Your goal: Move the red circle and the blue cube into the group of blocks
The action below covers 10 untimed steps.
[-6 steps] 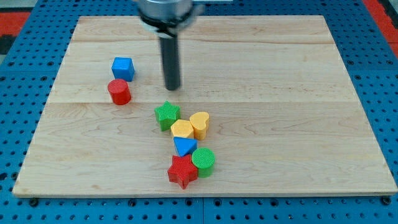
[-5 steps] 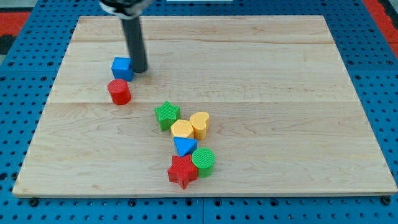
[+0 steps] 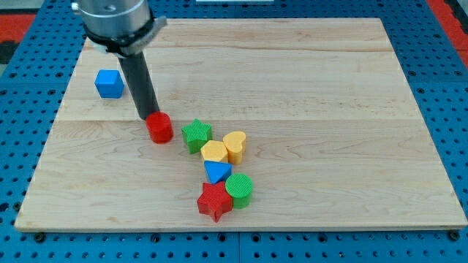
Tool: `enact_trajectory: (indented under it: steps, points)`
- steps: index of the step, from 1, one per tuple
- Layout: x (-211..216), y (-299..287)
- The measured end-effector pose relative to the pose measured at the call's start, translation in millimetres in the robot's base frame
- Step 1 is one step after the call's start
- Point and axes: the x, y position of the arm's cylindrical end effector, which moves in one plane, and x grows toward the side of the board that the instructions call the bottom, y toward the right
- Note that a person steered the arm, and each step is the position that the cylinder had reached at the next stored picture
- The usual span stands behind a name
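Note:
The red circle [image 3: 159, 128] lies on the wooden board left of the green star [image 3: 196, 135]. My tip [image 3: 147, 116] touches the red circle's upper left edge. The blue cube [image 3: 109, 84] sits alone near the board's left edge, up and left of my tip. The group lies at the board's centre and lower centre: green star, yellow hexagon [image 3: 214, 152], yellow heart [image 3: 235, 145], blue triangle [image 3: 216, 172], green circle [image 3: 239, 189] and red star [image 3: 214, 201].
The wooden board [image 3: 329, 109] lies on a blue pegboard surface. The arm's dark head [image 3: 113, 18] hangs over the board's upper left corner.
My tip swept left past the blue cube, then down and right. The blue cube slid left toward the board edge. The red circle moved down and right, closer to the green star.

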Motion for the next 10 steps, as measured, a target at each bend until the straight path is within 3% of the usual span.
enact_trajectory:
  steps: [1, 3, 4, 5, 7, 8, 9, 10]
  points:
    - [56.2, 7.0]
    - [88.2, 23.8]
    - [98.5, -27.7]
    - [73.3, -121.2]
    - [-79.8, -142.4]
    - [-110.8, -123.6]
    - [-76.8, -79.3]
    - [-8.3, -50.3]
